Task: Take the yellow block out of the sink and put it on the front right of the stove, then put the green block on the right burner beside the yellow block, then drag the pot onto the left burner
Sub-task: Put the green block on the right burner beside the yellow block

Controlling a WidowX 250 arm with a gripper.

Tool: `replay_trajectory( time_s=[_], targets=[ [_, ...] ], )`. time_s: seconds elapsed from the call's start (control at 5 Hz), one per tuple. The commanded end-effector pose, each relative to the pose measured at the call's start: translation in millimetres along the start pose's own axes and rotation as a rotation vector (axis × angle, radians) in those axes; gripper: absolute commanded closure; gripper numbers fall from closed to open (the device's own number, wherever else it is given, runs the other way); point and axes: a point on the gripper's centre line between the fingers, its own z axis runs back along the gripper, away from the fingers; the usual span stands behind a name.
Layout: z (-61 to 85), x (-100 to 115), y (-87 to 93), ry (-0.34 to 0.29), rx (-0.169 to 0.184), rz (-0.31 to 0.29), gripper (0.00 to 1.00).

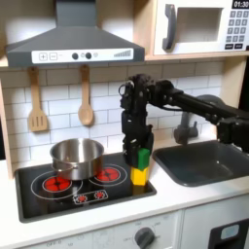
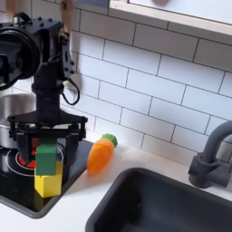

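The yellow block (image 1: 139, 177) (image 2: 49, 184) stands on the front right of the black stove (image 1: 39, 199) (image 2: 14, 181). Directly over it is the green block (image 1: 144, 157) (image 2: 45, 157), touching or just clear of its top. My gripper (image 1: 139, 152) (image 2: 45, 149) points straight down with its fingers at the green block's sides, wide open. The steel pot (image 1: 76, 156) sits at the stove's back, between and behind the left burner (image 1: 55, 182) and the right burner (image 1: 108, 175) in the first exterior view.
An orange carrot-like toy (image 2: 101, 155) lies on the counter between stove and sink (image 1: 204, 160) (image 2: 172, 204). A grey faucet (image 1: 187, 126) (image 2: 210, 156) stands behind the sink. Two wooden utensils (image 1: 37, 102) hang on the tiled wall under the hood.
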Motion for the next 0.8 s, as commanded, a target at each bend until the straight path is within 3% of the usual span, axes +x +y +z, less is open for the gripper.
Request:
replay_trajectory(
  time_s=[0.0, 0.6],
  targets=[
    [2.6, -4.6, -1.0, 0.008, -0.008, -0.006, 0.0],
    [-6.3, -6.9, -1.1, 0.029, -0.001, -0.022, 0.0]
  ],
)
